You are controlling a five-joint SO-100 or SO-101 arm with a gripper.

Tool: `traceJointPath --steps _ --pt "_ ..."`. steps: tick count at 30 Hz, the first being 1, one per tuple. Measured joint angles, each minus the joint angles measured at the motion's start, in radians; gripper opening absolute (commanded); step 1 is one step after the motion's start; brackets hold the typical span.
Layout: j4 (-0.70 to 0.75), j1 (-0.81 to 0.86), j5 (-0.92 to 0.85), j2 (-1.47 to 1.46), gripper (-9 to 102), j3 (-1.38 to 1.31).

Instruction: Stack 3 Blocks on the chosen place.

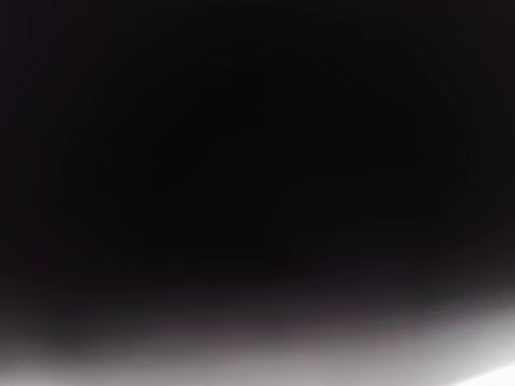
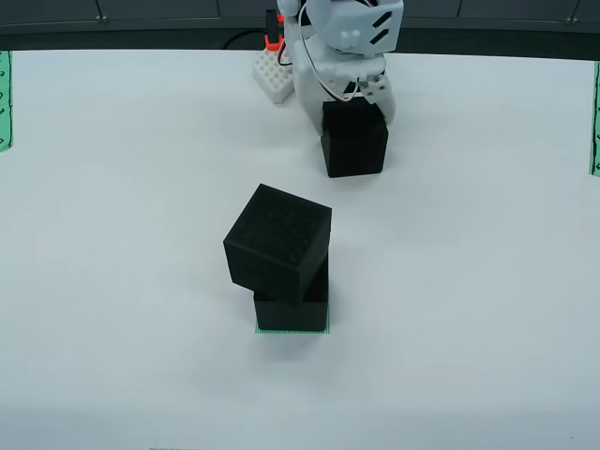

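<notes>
Black cubes showed the progress: two of them stood stacked on the green striped patch [image 2: 292, 329] toward the near edge of the white desk [image 2: 487, 309], the lower cube [image 2: 292, 310] square on it and the upper cube [image 2: 278, 243] twisted and overhanging to the left of the overhead view. The third cube [image 2: 353, 140] sat on the desk near the far edge, with the white gripper [image 2: 353, 98] right over it. I could not tell whether the jaws were apart or clamped on it, so I judged one cube was left to place.

Matte black cubes [image 2: 278, 244] with a fine printed texture; smooth white table [image 2: 469, 281].
</notes>
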Motion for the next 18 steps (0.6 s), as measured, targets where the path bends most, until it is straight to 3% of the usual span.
traceJointPath --steps 10,18 --pt "-0.006 0.066 0.002 0.012 21 -0.018" --pt "-0.178 0.179 0.003 0.13 21 -0.072"
